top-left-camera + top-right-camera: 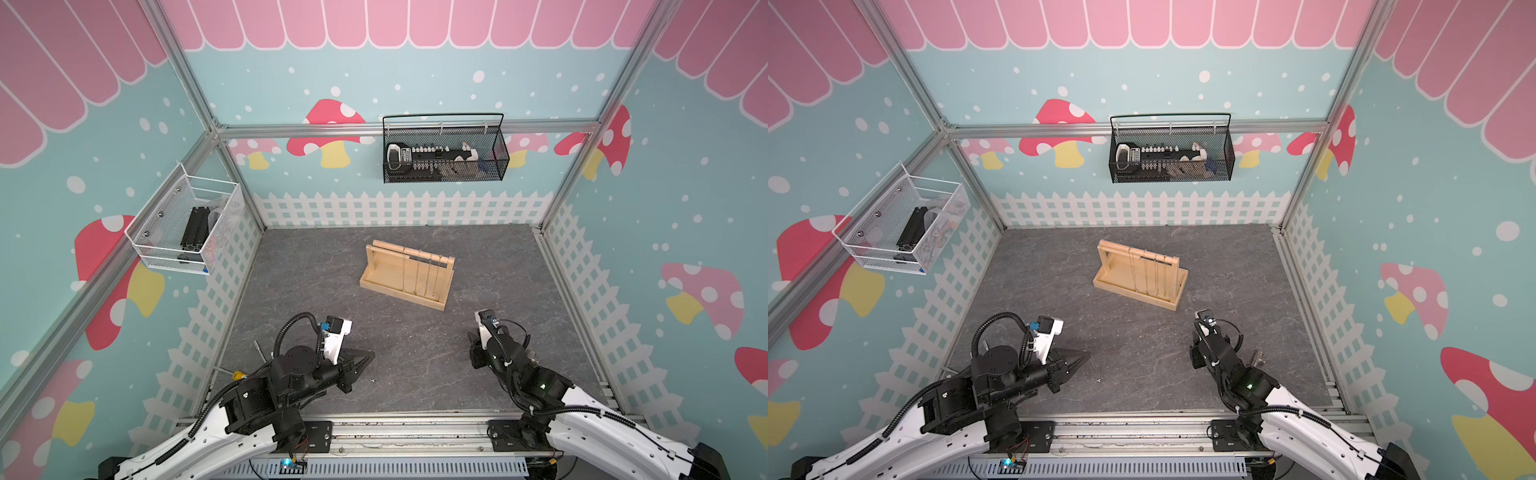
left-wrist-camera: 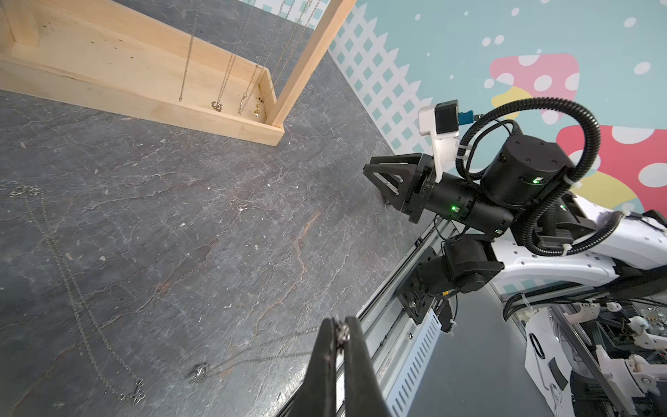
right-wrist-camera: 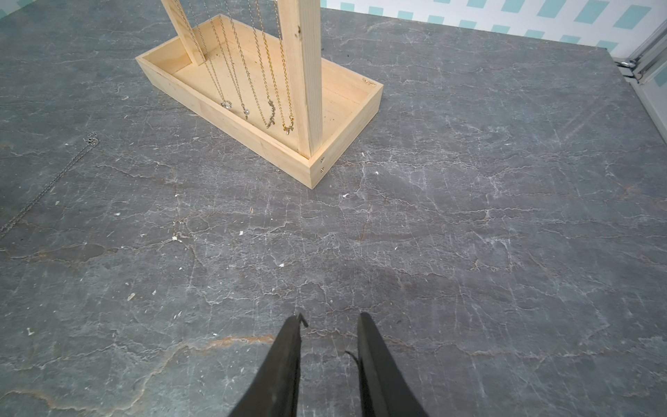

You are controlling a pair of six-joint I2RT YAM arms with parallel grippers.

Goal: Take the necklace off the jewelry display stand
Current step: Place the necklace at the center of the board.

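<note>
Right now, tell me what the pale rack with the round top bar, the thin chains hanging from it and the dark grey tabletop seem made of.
Pale rack: bare light wood; grain shows, no paint.
Thin hanging chains: likely metal links, some silver-toned, some gold-toned.
Dark grey tabletop: matte, pale-veined like slate; stone or print, unclear.

Arm links: white moulded shells [image 1: 615, 432], black joint housings [image 1: 299, 361].
Wrist motor: black cylinder [image 2: 523, 173], green lights.
Cables: black corrugated conduit [image 2: 592, 119], white ties.
Camera mounts: white brackets [image 1: 338, 332], blue connectors.
Left claw [image 1: 372, 355], right claw [image 3: 332, 317]: black, tapered fingers.
</note>
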